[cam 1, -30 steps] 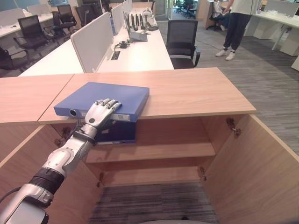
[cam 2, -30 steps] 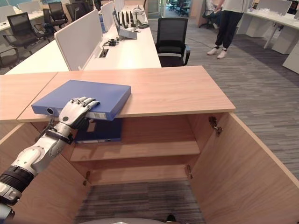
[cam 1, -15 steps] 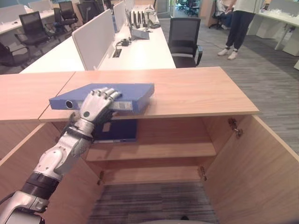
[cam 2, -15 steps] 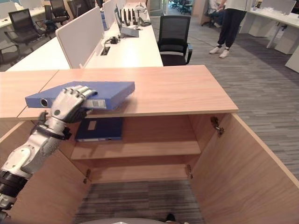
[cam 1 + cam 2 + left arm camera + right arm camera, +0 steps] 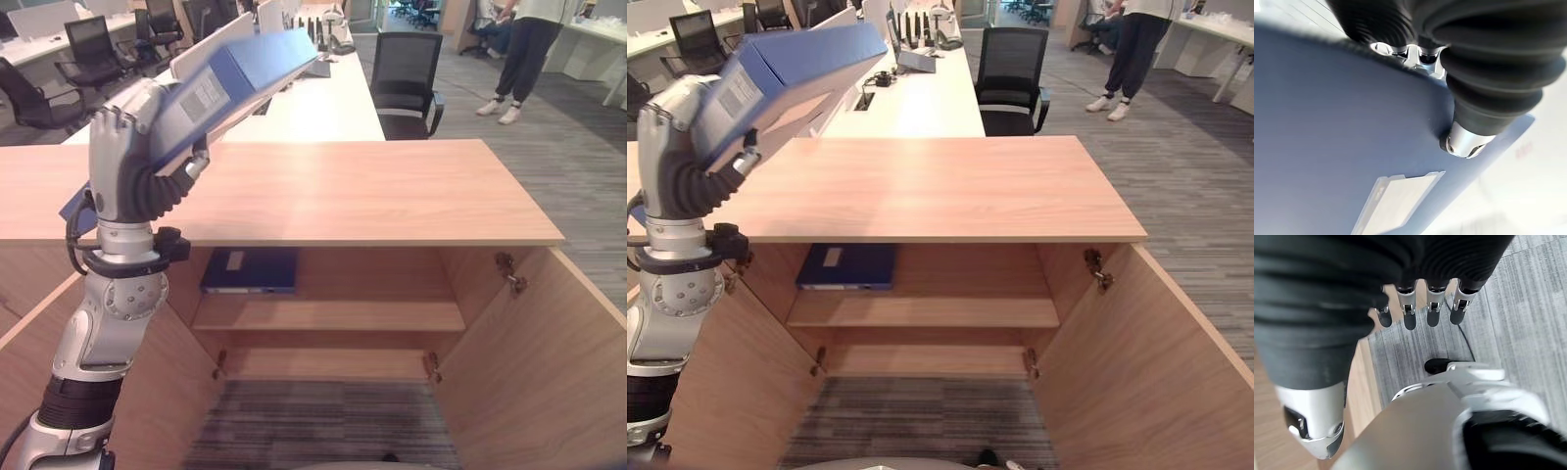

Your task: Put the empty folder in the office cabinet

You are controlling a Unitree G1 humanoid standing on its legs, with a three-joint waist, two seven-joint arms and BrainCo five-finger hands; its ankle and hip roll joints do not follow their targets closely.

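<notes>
My left hand (image 5: 125,164) is shut on the spine end of a blue folder (image 5: 245,67) and holds it in the air above the left part of the wooden cabinet top (image 5: 372,191). The folder tilts upward, with its far end pointing away from me. In the left wrist view the thumb (image 5: 1465,142) presses on the folder's blue cover (image 5: 1327,147), beside a white label. The cabinet stands open below, with an upper shelf (image 5: 343,315). My right hand (image 5: 1409,313) hangs over the carpet with relaxed fingers and holds nothing.
A second blue folder (image 5: 250,269) lies flat at the left of the upper shelf. The right cabinet door (image 5: 549,372) stands swung open toward me. Beyond the cabinet are white desks, a black office chair (image 5: 407,69) and a standing person (image 5: 519,49).
My left hand has lifted the blue folder off the cabinet top and tipped it up into the air. The view has shifted a little as well.
</notes>
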